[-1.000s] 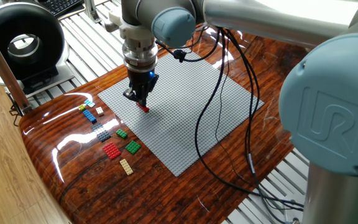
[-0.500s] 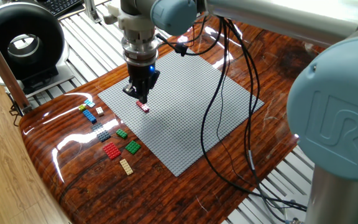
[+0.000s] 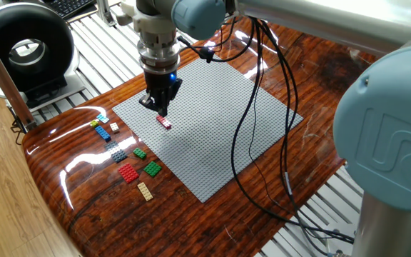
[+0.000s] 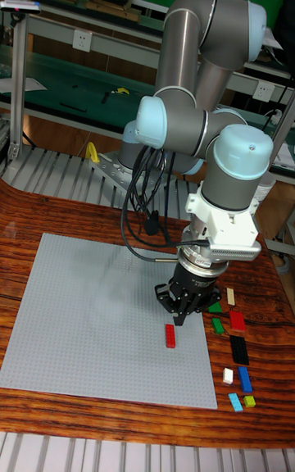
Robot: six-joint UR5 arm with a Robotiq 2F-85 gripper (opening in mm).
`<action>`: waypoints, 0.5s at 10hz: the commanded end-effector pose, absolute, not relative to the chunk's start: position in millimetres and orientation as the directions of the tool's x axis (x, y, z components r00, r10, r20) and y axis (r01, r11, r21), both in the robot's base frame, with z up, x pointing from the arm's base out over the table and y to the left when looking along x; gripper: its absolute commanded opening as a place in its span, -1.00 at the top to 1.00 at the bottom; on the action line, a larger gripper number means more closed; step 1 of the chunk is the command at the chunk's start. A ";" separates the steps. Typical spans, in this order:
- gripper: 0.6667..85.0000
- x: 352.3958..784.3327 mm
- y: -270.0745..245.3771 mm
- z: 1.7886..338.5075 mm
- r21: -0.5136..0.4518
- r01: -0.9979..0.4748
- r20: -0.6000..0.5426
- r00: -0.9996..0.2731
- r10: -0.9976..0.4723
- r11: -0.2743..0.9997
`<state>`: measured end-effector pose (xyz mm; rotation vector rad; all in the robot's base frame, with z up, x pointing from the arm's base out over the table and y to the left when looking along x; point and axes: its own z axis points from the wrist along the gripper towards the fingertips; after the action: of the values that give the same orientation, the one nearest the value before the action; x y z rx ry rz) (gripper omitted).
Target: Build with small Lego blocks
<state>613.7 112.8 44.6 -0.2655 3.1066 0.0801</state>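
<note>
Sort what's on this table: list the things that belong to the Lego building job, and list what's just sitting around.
Belongs to the job:
red brick on the grey baseplate
loose bricks on the wood beside the baseplate
gripper just above the red brick

Just lying about:
black ring-shaped device
dangling black cables
keyboard at the back

Glossy wooden table (image 3: 262,185), matt plastic baseplate (image 3: 212,135)

My feeds are bright and evenly lit from overhead. The glossy desk (image 3: 91,207) throws white streaks of glare along its left edge in the fixed view. Shadows are soft and faint. The near arm joint (image 3: 391,143) looms large and slightly soft; the tall view is rather soft and grainy.
</note>
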 end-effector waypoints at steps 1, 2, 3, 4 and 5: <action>0.98 618.3 113.2 46.4 0.048 -0.227 -0.047 -0.973 -0.225 0.973; 0.98 617.9 113.2 46.4 0.048 -0.235 -0.045 -0.971 -0.233 0.971; 0.98 617.9 115.6 46.5 0.057 -0.226 -0.047 -0.974 -0.223 0.972; 0.98 617.9 116.8 46.6 0.063 -0.213 -0.047 -0.977 -0.210 0.975; 0.98 620.6 126.8 47.1 0.071 -0.195 -0.048 -0.980 -0.191 0.978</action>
<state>617.5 116.4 45.2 -0.3294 3.0869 0.0832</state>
